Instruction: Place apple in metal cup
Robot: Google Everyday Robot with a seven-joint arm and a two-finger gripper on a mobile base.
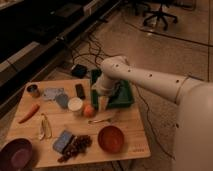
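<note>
The apple (89, 110), small and orange-red, rests on the wooden table (130, 130) just right of a white cup (75, 104). The metal cup (33, 90) stands upright at the table's far left corner, well away from the apple. My gripper (103, 103) hangs from the white arm (150, 80) immediately right of the apple and slightly above it, at the front edge of a green tray (122, 95). Nothing shows in its grasp.
Also on the table: a carrot (28, 113) and banana (44, 126) at the left, a purple bowl (17, 154), blue packet (63, 141), grapes (77, 146), an orange-brown bowl (111, 138), a utensil (100, 120), a black object (80, 90) and grey cloth (54, 94).
</note>
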